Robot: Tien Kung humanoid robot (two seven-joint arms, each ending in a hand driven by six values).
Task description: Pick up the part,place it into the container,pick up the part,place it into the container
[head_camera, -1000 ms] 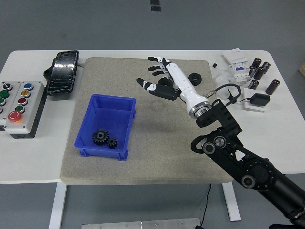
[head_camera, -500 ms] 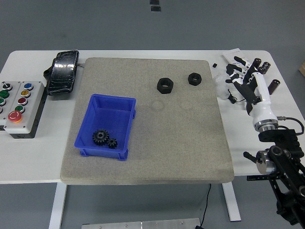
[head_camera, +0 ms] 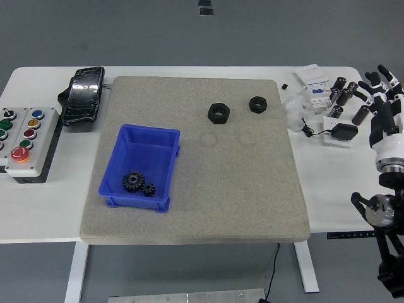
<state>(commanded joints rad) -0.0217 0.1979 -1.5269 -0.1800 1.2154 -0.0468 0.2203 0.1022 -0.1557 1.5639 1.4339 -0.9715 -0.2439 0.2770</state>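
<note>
A white surface [head_camera: 189, 74] carries a grey felt mat [head_camera: 252, 189] that covers most of its middle. On the left part of the mat sits one blue rectangular plastic container [head_camera: 140, 165], open at the top. Inside it, near its front wall, lie two black toothed metal gears: a larger gear [head_camera: 132, 182] and a smaller gear [head_camera: 149, 189] just beside it on the right, the two touching or nearly so.

Two black hexagonal nuts rest on the far half of the mat, well apart from the container: the larger nut [head_camera: 219, 113] and, to its right and slightly farther back, the smaller nut [head_camera: 257, 103].

The right hand [head_camera: 382, 95], white with black joints, is at the right edge of the surface, off the mat, its fingers spread and pointing away from the robot; it has hold of nothing.

To the left of the mat stand a grey control box with coloured buttons [head_camera: 24, 142] and a black foot pedal [head_camera: 84, 95]. At the far right corner are several small dark cylinders [head_camera: 346, 93], a white block [head_camera: 314, 81] and a small black adapter [head_camera: 344, 132].
</note>
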